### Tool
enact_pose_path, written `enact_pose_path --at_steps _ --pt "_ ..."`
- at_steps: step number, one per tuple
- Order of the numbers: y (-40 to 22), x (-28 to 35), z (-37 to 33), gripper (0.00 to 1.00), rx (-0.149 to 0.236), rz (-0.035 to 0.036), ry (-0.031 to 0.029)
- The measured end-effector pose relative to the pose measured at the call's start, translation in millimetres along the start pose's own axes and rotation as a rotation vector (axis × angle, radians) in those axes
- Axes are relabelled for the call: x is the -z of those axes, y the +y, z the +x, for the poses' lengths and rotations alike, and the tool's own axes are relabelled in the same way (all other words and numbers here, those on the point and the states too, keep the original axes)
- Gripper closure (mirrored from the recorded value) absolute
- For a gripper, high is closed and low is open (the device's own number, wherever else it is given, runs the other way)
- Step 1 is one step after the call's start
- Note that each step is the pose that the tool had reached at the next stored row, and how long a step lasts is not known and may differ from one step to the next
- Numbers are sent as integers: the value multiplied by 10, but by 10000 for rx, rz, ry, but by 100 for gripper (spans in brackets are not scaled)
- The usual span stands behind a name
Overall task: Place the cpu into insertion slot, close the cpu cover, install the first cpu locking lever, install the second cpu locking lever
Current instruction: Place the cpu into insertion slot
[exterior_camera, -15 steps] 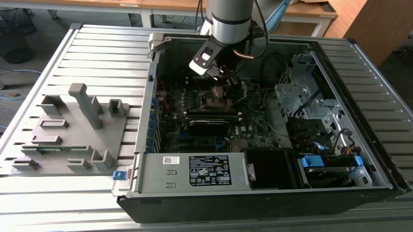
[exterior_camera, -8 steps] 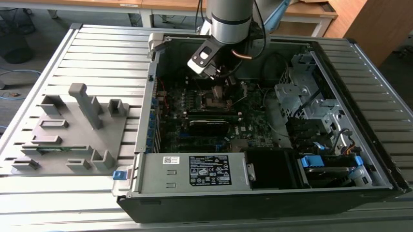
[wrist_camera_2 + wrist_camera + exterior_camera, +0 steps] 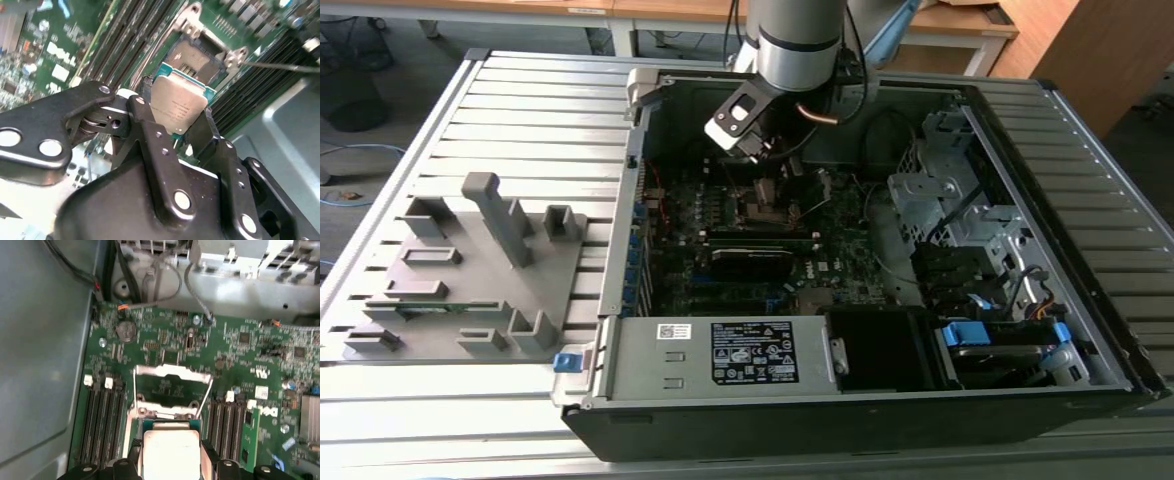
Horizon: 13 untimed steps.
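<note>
Second wrist view, nearest item: the gripper is clamped on the cpu. One black finger bears on each of two opposite edges. The chip's grey metal top faces the camera, and the chip is carried clear of the motherboard.

Directly beyond the fingertips lies the insertion slot, a dark square with its contacts exposed. The chip's far edge overlaps the slot's near edge in this view. The cpu is judged to hang above the slot and slightly short of it, not yet seated. Its edges run roughly parallel to the slot's, so little turning correction appears to be needed.

In the first wrist view, a silvery frame at the slot's far side is taken to be the cpu cover, swung open. The thin bright rods at its sides may be the locking levers, but this cannot be settled from the view. Rows of memory slots flank the slot on both sides.

In the exterior view, the arm reaches down into the open computer case, which lies on a slatted table. A grey fixture tray sits beside the case on the exterior view's left.
</note>
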<state>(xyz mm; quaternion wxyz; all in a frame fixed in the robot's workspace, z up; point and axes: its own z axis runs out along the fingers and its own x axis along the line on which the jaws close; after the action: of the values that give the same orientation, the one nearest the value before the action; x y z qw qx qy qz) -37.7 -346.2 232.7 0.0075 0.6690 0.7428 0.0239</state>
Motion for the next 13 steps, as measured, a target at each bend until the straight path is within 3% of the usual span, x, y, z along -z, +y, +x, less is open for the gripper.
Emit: enact_pose_path --at_steps 1,6,13 --pt "1 -1 0 46 0 81 5" --pt "0 -1 0 46 -26 129 9" --pt "0 -16 0 46 -1136 106 -32"
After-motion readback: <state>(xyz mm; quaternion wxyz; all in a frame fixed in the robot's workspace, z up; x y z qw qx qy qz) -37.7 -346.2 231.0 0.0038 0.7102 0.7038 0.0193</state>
